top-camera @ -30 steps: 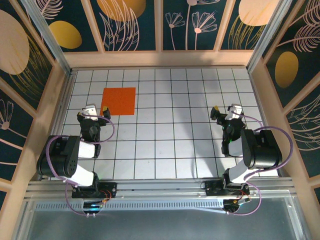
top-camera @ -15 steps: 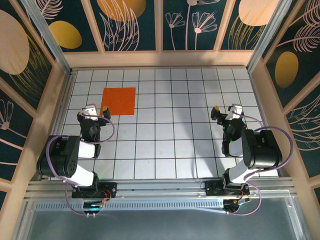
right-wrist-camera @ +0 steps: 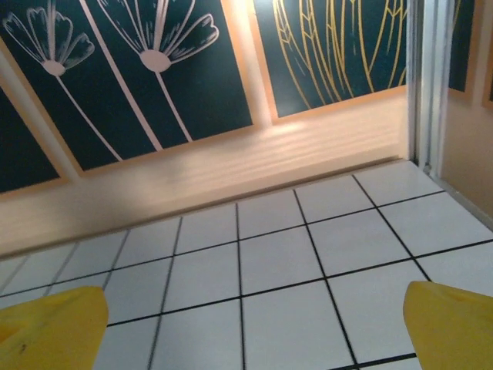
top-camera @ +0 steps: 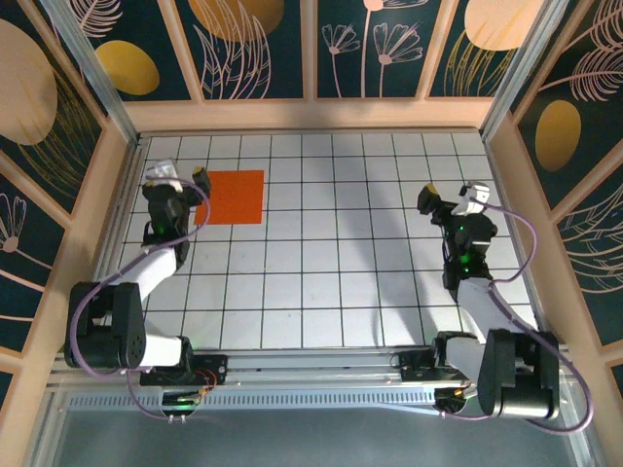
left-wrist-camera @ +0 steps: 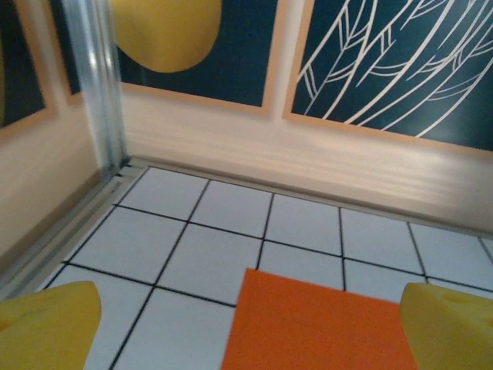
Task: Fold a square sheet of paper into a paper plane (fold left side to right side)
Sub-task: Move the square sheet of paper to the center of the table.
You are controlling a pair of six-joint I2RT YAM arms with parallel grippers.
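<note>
Desk [top-camera: 331, 282]: white tiles with a black grid, walled in by dark floral panels.

Square sheet of paper [top-camera: 231, 197]: bright orange, flat and unfolded, on the far-left part of the desk.

Left pincer [top-camera: 182, 177]: fingers wide apart, gripping nothing, at the sheet's left edge. No contact with the paper. Left wrist view puts the orange sheet between the yellow fingertips [left-wrist-camera: 46, 327], closer to the right-hand one.

Right pincer [top-camera: 452, 195]: fingers also wide apart, empty, over bare tiles on the right side, well apart from the sheet.
</note>
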